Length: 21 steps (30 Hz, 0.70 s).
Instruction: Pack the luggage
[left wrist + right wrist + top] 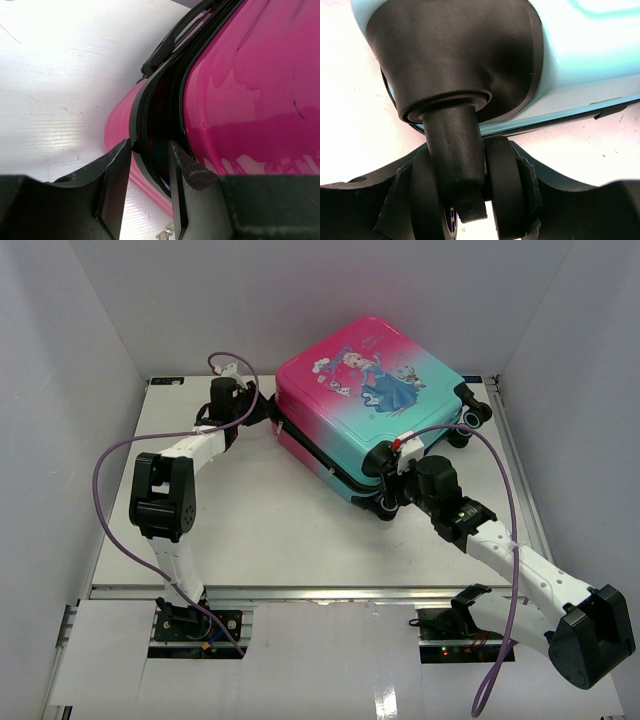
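Observation:
The luggage [370,410], pink fading to teal with a princess print, lies flat on the table with the print facing up. At its left pink corner my left gripper [268,418] stands open. In the left wrist view its jaws [149,145] straddle the black zipper rim [145,125], beside the pink shell [250,100]. A dark slit shows between the two shells there. A metal zipper pull [167,232] lies below. At the near teal corner my right gripper [392,490] is shut on a black twin caster wheel [505,190], with a finger pressed on each side [467,165].
The white table [250,540] is walled by white panels on three sides. The other black wheels [470,420] stick out at the luggage's right end. Purple cables [100,480] loop off both arms.

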Tool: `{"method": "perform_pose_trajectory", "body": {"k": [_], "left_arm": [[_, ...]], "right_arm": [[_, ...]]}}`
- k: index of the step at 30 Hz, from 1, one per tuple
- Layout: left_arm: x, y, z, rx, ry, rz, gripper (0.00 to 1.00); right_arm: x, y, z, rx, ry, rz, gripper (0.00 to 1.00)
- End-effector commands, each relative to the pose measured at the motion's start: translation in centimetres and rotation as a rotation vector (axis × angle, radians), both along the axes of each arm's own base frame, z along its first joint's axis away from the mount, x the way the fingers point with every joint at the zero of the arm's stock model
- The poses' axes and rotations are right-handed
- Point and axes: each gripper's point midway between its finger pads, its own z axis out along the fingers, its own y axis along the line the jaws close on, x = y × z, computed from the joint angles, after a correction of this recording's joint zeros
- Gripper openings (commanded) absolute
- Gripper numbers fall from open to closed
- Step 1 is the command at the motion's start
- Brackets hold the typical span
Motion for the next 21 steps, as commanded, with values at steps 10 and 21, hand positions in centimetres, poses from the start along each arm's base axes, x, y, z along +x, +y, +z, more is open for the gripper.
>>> {"method": "perform_pose_trajectory", "body": {"k": [10, 21], "left_arm": [[-0.5, -1.4, -1.6, 0.063, 0.049, 0.020, 0.00], [-5.9, 1.3, -2.2, 0.042, 0.050, 0.136, 0.00]], "right_arm": [[2.9, -2.4, 7.2, 0.150, -0.143, -0.226, 0.75], [1.6, -3.1, 11.9, 0.245, -0.129, -0.351, 0.91]]}}
